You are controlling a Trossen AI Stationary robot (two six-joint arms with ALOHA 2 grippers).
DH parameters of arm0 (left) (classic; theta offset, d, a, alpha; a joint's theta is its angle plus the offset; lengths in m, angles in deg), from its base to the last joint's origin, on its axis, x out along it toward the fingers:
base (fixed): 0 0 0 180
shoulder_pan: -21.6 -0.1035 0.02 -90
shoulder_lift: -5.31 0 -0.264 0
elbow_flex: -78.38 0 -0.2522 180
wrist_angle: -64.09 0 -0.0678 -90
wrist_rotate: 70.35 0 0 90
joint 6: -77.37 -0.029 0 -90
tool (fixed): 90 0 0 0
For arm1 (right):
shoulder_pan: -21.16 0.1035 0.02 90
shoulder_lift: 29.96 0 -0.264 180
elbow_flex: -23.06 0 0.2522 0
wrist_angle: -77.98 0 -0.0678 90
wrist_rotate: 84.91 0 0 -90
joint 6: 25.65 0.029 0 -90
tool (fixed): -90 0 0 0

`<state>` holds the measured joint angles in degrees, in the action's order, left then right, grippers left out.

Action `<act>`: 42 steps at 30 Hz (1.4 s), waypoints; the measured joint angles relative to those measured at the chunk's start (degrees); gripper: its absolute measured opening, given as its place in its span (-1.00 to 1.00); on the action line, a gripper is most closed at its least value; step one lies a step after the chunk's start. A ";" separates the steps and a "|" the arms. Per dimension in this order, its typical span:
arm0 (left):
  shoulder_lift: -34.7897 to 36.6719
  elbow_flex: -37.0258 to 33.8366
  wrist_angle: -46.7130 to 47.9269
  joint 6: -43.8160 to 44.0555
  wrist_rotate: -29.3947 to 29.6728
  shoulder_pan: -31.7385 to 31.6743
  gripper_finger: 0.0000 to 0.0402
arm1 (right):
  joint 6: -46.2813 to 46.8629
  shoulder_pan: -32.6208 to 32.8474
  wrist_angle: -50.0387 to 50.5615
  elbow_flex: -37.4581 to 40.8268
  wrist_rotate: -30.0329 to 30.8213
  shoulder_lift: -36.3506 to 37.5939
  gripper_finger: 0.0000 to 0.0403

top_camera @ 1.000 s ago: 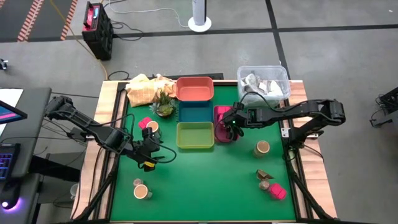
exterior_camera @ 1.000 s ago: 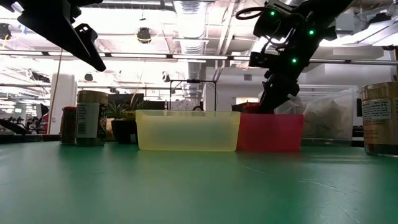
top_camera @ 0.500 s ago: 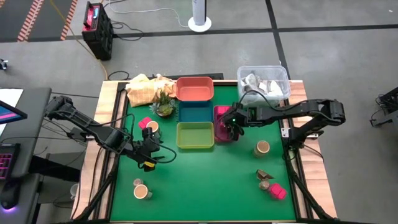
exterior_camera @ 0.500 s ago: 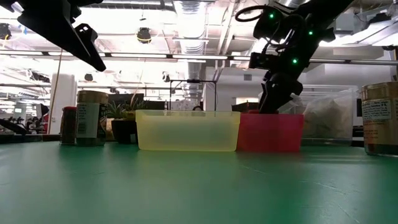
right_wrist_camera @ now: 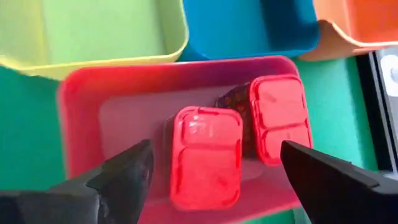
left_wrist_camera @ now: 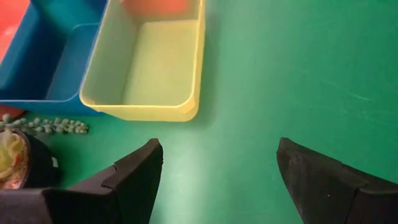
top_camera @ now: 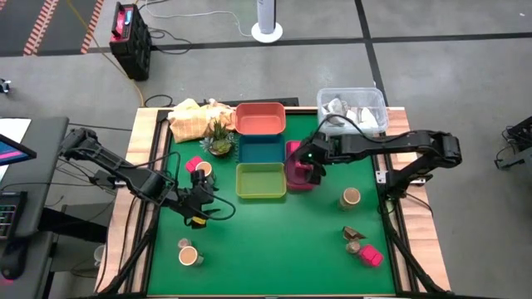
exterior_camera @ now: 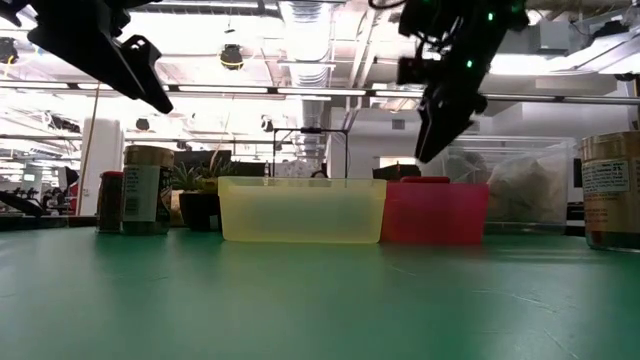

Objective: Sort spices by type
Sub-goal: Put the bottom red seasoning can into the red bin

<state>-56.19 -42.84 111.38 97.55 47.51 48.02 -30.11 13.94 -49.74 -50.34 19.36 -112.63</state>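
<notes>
The left gripper (top_camera: 202, 209) hovers open over the green mat, left of the yellow tray (top_camera: 261, 180). The right gripper (right_wrist_camera: 214, 171) hangs open above the pink tray (right_wrist_camera: 81, 99), where two spice containers with red lids lie side by side.

From my station I see a green surface (top_camera: 274, 232) carrying four rectangular trays: orange tray (top_camera: 260, 118) at the far edge, blue tray (top_camera: 260, 149) just beside it, yellow tray (top_camera: 260, 180) nearest the centre, magenta tray (top_camera: 293, 176) touching the yellow one's side. A small potted plant (top_camera: 219, 141) stands beside the blue tray. A yellow cloth (top_camera: 193, 119) and a clear bin (top_camera: 352, 108) occupy the far corners
</notes>
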 joint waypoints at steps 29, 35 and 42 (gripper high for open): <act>-0.02 0.02 -7.90 -16.55 0.20 -0.68 0.50 | 92.60 48.85 28.59 -15.33 -9.83 -0.52 0.87; -0.02 0.02 -7.70 -16.55 -2.52 -0.68 0.50 | 104.83 55.64 28.81 -15.15 -16.25 -5.14 0.87; -0.02 0.02 -7.53 -16.48 -5.46 -0.68 0.50 | 113.61 61.07 29.26 -15.87 -19.74 -11.20 0.84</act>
<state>-56.21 -42.82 103.85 81.07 42.05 47.34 83.49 75.01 -20.48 -66.21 -0.39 -123.83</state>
